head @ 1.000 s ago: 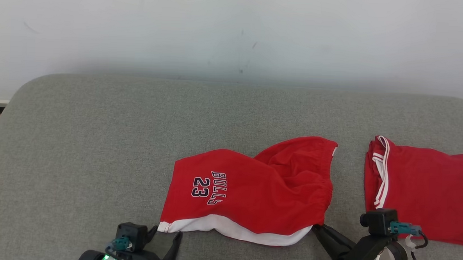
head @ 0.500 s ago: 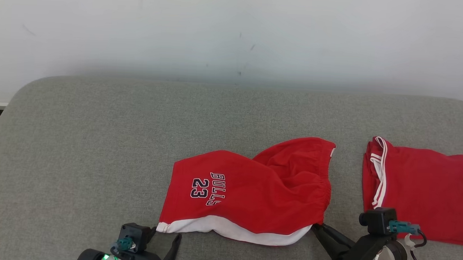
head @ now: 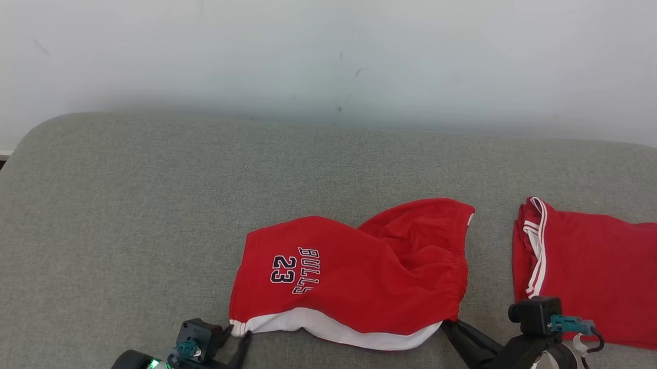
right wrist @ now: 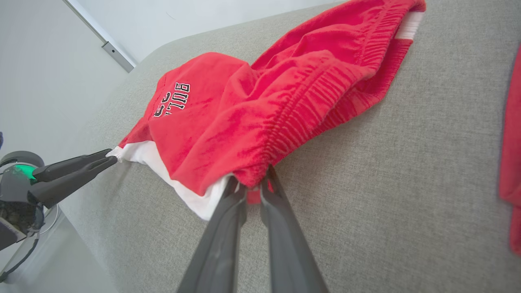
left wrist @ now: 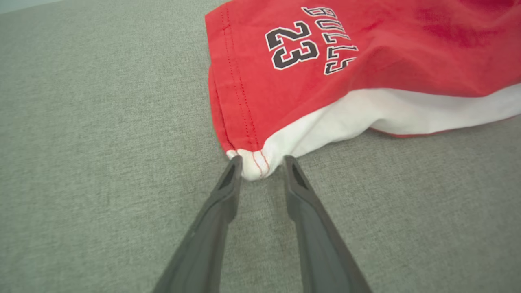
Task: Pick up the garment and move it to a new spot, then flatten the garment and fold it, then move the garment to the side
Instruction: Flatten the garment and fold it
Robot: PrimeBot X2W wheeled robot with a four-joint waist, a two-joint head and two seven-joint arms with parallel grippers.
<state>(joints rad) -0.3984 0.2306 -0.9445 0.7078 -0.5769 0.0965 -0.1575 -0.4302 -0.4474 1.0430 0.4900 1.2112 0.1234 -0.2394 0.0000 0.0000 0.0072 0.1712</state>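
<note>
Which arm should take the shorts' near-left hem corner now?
Left. The left pincer already straddles the white corner of the shorts; the right pincer is shut on the waistband end.

Two red garments are counted on one grey padded surface (head: pixel 139 209): one pair of shorts (head: pixel 352 285) printed "BULLS 23" near the middle, and one folded red garment (head: pixel 596 279) at the right. Two grippers are counted, left gripper (head: pixel 238 336) and right gripper (head: pixel 447 325).

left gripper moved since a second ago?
Yes. The left gripper has turned a little at the shorts' white hem corner; its fingers have narrowed around that corner.
</note>
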